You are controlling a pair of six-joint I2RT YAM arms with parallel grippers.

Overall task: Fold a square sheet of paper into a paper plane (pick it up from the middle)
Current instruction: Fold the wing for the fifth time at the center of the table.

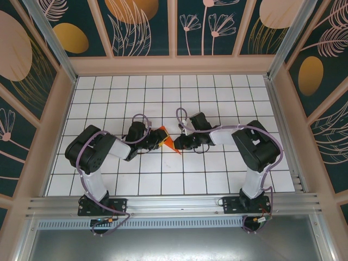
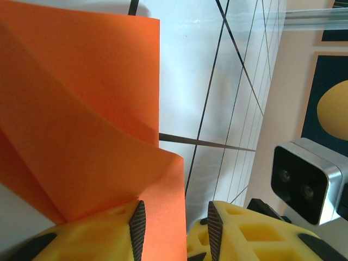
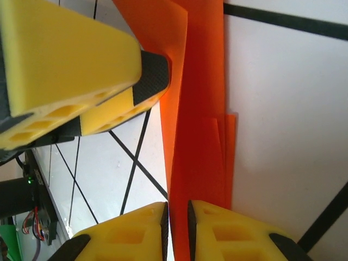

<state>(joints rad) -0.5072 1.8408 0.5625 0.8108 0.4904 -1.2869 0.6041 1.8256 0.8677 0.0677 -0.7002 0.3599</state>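
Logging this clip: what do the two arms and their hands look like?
The left arm and right arm are black with a white lower segment, each trailed by a lilac cable and standing on a black base. The left hand and right hand have chunky yellow fingers cut with hollow cells, faced with black ribbed pads.

Bright, even light falls from above; on the white desk we see only faint, soft shadows beside the arms. The overhead picture is sharp, and its wide lens splays the walls outward toward the corners. At the left wrist, a pale glare washes the desk, the paper shows gently shaded folds, and the left end effector is slightly soft. At the right wrist, the paper throws a dim grey shadow to its right.
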